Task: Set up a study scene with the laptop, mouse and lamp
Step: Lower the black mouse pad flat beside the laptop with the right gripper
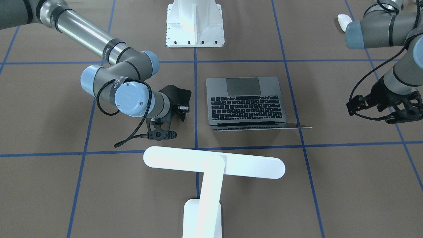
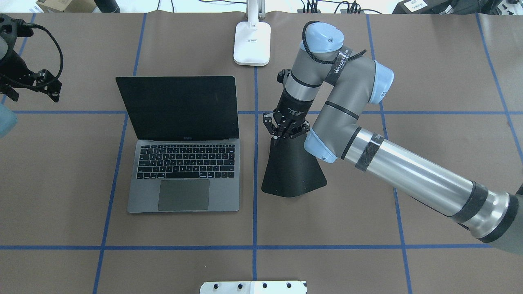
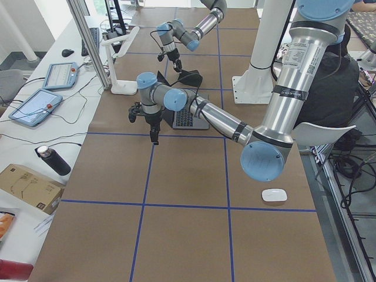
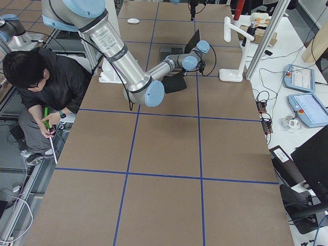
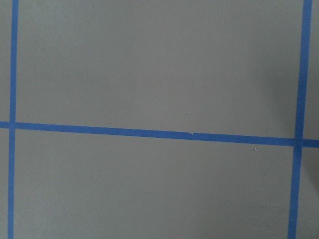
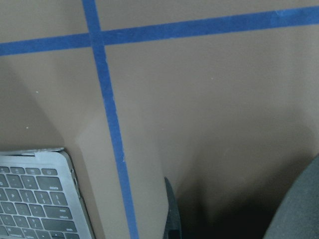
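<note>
One black square pad (image 2: 292, 175) is clamped in the right gripper (image 2: 282, 136) beside the grey metal laptop (image 2: 184, 192); the left gripper (image 3: 154, 136) is apart.

One laptop (image 2: 186, 161), one mouse (image 3: 274, 195), one lamp (image 1: 211, 165), one black pad (image 2: 292, 173) — two arms (image 1: 86, 34) (image 1: 396, 76)

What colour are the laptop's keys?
Black, on the open space-grey metal laptop; clearest in the overhead exterior view.

Brown tabletop (image 5: 149, 69) (blue tape lines (image 5: 149, 133))
</note>
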`<control>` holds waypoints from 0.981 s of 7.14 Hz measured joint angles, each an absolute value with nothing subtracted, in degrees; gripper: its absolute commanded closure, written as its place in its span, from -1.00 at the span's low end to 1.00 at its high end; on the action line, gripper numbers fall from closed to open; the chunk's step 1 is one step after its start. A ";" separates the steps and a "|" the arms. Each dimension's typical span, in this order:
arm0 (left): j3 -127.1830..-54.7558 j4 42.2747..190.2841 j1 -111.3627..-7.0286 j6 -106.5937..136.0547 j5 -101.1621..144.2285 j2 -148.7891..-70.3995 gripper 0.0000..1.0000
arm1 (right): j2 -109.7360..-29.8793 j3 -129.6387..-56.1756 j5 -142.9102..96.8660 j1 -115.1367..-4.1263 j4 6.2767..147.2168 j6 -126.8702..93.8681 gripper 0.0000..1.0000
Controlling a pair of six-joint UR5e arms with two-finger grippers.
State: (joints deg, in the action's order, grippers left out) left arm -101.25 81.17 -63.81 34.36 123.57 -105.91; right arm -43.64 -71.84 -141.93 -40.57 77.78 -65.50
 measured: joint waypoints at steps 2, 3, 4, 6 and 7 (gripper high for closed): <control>-100.67 81.66 -63.81 34.37 123.57 -105.91 -1.00 | -43.60 -71.62 -139.49 -39.57 76.54 -66.41 1.00; -100.13 82.20 -63.81 34.37 123.57 -105.91 -1.00 | -43.57 -71.28 -138.04 -38.97 75.86 -66.55 1.00; -99.11 83.38 -63.81 34.39 123.60 -105.88 -1.00 | -43.54 -71.10 -137.37 -38.57 75.56 -66.59 1.00; -97.14 85.84 -63.81 34.52 123.61 -105.83 -1.00 | -43.51 -71.03 -137.03 -38.28 75.43 -66.62 1.00; -96.95 86.27 -63.82 34.71 123.64 -105.84 -1.00 | -43.52 -71.02 -136.97 -38.26 75.42 -66.62 1.00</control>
State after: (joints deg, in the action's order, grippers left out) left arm -96.95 86.27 -63.82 34.71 123.64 -105.84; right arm -43.52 -71.02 -136.97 -38.26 75.42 -66.62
